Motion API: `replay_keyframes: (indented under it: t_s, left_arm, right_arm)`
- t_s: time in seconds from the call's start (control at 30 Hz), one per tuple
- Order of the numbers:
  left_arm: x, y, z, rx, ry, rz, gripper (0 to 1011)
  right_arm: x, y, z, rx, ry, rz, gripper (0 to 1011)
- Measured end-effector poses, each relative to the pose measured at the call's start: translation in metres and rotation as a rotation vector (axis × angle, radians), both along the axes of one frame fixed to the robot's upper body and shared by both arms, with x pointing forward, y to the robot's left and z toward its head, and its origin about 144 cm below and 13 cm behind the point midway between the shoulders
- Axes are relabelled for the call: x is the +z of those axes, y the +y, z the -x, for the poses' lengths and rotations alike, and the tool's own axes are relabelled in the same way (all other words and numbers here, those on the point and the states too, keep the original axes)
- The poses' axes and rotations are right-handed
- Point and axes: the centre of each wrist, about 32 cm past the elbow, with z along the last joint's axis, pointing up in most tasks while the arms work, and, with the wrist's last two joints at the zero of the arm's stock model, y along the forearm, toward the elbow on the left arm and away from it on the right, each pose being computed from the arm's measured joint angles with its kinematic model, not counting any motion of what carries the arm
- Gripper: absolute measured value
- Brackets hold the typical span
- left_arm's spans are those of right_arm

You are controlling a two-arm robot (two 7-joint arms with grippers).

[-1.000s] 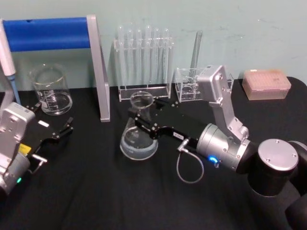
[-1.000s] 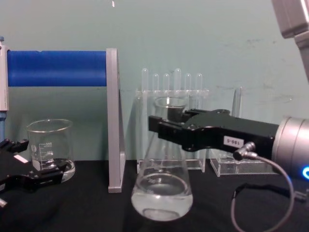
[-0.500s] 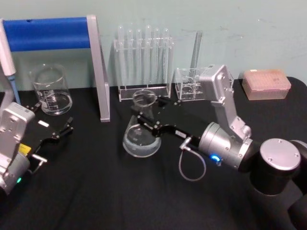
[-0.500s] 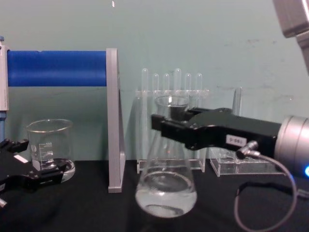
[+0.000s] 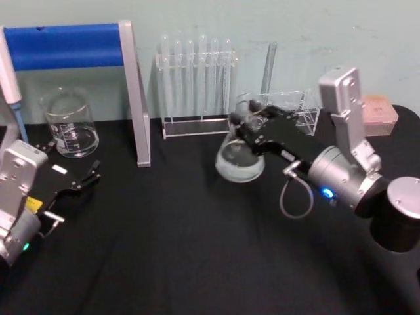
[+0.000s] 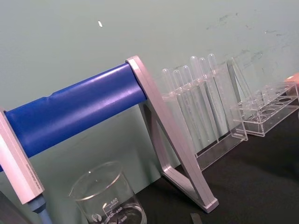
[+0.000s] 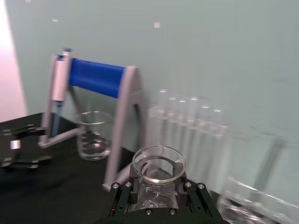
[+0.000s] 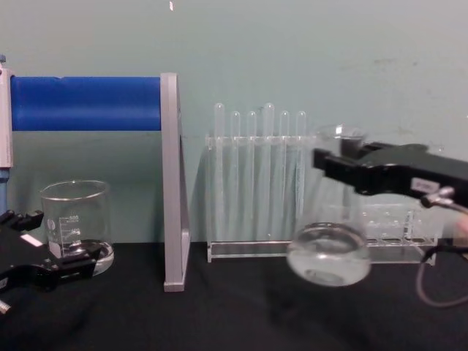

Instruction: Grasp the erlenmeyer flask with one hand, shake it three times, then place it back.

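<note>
The erlenmeyer flask [image 5: 239, 163] is clear glass with a little clear liquid in its round base. In the chest view the erlenmeyer flask [image 8: 327, 256] hangs tilted above the black table, in front of the racks. My right gripper [image 5: 249, 125], the hand, is shut on its neck just below the rim, and the black fingers [image 8: 344, 162] show from the side. The right wrist view looks down on the flask's rim [image 7: 158, 179] held between the two fingers [image 7: 125, 192]. My left gripper [image 5: 69, 172] rests open at the table's left with nothing in it.
A glass beaker [image 5: 69, 125] stands at the back left beside a pipette stand with a blue bar [image 5: 65, 46]. A rack of test tubes [image 5: 195, 85], a smaller clear rack [image 5: 289, 108] and a pink tip box [image 5: 384, 111] line the back.
My right gripper has swung the flask to the right and farther back, keeping it off the table and tilting it. The left arm has not moved.
</note>
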Motion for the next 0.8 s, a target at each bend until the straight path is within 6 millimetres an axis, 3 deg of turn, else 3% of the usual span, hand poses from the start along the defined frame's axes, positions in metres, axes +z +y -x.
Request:
replay_keyframes:
  t_s: [0.43, 0.8]
  left_arm:
    - [0.0, 0.0, 0.0, 0.0, 0.0, 0.0, 1001]
    - [0.0, 0.0, 0.0, 0.0, 0.0, 0.0, 1001]
  right_arm:
    - [0.002, -0.03, -0.007, -0.151, -0.011, -0.006, 456]
    - [0.002, -0.035, -0.008, -0.177, -0.007, -0.006, 456]
